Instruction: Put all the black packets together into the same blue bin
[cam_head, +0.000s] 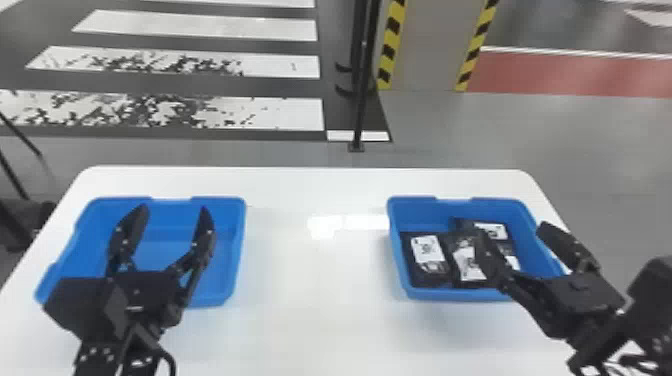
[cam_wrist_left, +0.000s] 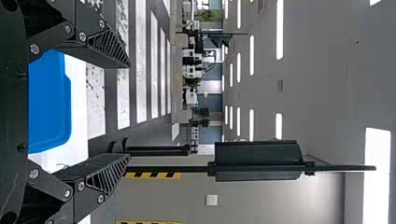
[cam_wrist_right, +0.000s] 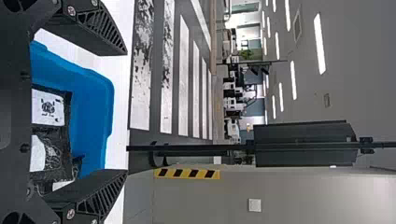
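Note:
In the head view, my left gripper (cam_head: 172, 220) stands open above the left blue bin (cam_head: 240, 250), which holds no packets. My right gripper (cam_head: 515, 237) is open over the right side of the right blue bin (cam_head: 397, 250). Several black packets with white labels lie in that bin, among them a left packet (cam_head: 429, 260) and a back packet (cam_head: 492, 230); the right gripper's left finger partly covers one of them. The left wrist view has the left gripper (cam_wrist_left: 130, 112) open beside the left bin (cam_wrist_left: 49, 102). In the right wrist view, the right gripper (cam_wrist_right: 127, 112) is open, with a packet (cam_wrist_right: 49, 107) inside the bin (cam_wrist_right: 93, 116).
Both bins stand on a white table (cam_head: 320, 280), with a wide stretch of tabletop between them. Beyond the far edge, a black post (cam_head: 361, 100) stands on the floor in front of a pillar (cam_head: 427, 45) with yellow and black striped edges.

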